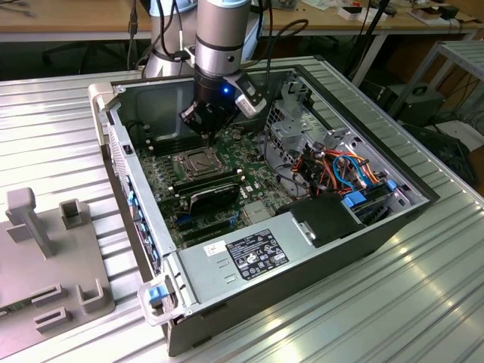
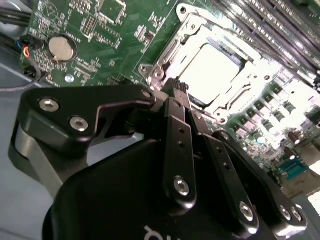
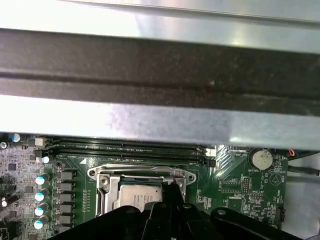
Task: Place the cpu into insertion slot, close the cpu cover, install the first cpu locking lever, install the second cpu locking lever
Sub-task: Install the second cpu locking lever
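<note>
The cpu (image 2: 215,65) lies silvery and flat in the insertion slot (image 1: 192,163) on the green motherboard (image 2: 100,30); the first wrist view also shows the cpu (image 3: 137,196). The cpu cover (image 2: 167,55) lies flat around it as a metal frame, seen too in the first wrist view, cpu cover (image 3: 140,174). My gripper (image 2: 177,89) hangs just above one edge of the socket, its black fingers (image 2: 176,130) pressed together with nothing visible between them. In the exterior view the gripper (image 1: 205,133) is directly over the socket's far edge. A thin metal rod runs along the socket edge by the fingertips.
Long black memory slots (image 3: 130,147) run beside the socket, near the metal case wall (image 3: 160,65). A coin battery (image 2: 61,47) sits on the board. A black card (image 1: 215,190), the power supply (image 1: 249,253) and coloured cables (image 1: 340,170) crowd the case. A grey fixture (image 1: 45,249) stands outside.
</note>
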